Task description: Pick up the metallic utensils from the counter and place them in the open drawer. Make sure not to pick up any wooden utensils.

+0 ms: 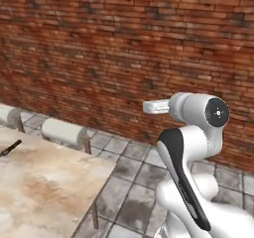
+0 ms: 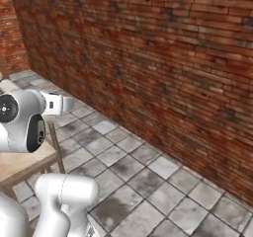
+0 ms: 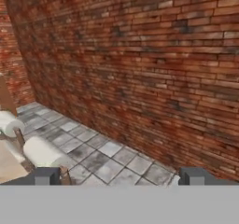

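The gripper (image 3: 119, 176) hangs with its fingers spread wide, holding nothing, aimed past the counter (image 1: 44, 187) at the brick wall (image 3: 140, 69). A black-handled utensil (image 1: 10, 148) lies on the counter's far-left part, well apart from the gripper.

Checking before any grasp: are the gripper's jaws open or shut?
Open: in the hand view the gripper has its fingertips far apart, nothing between them.
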### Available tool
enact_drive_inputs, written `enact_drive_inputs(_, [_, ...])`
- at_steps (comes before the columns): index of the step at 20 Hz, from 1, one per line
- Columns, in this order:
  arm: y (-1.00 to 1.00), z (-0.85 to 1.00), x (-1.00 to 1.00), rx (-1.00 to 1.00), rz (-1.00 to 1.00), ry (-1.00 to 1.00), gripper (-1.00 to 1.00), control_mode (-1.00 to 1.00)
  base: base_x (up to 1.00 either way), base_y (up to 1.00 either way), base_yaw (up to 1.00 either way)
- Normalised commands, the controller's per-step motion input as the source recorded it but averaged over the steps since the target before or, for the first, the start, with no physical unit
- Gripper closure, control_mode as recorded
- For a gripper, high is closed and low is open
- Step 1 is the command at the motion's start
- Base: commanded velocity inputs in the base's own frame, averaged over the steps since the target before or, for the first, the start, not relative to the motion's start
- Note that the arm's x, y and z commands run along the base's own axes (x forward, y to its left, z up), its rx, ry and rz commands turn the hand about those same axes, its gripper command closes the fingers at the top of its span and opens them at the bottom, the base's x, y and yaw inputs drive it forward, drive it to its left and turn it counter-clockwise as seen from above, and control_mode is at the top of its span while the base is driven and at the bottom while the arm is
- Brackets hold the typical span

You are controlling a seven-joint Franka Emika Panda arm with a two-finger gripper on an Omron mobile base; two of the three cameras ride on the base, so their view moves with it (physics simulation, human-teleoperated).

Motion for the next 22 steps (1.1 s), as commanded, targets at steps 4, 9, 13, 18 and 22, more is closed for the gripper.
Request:
enact_drive_inputs(4, [0.00, 0.00, 0.00, 0.00, 0.00, 0.00, -1.00, 1.00, 0.76, -0.61, 0.61])
enact_drive_inputs(9, [0.00, 0.00, 0.00, 0.00, 0.00, 0.00, -1.00, 1.00, 0.51, -0.73, 0.59])
enact_drive_inputs(13, [0.00, 0.00, 0.00, 0.00, 0.00, 0.00, -1.00, 1.00, 0.11, -0.89, 0.55])
enact_drive_inputs(18, [0.00, 0.00, 0.00, 0.00, 0.00, 0.00, -1.00, 1.00, 0.13, -0.72, 0.62])
enact_drive_inputs(22, [0.00, 0.00, 0.00, 0.00, 0.00, 0.00, -1.00, 1.00, 0.14, -0.66, 0.64])
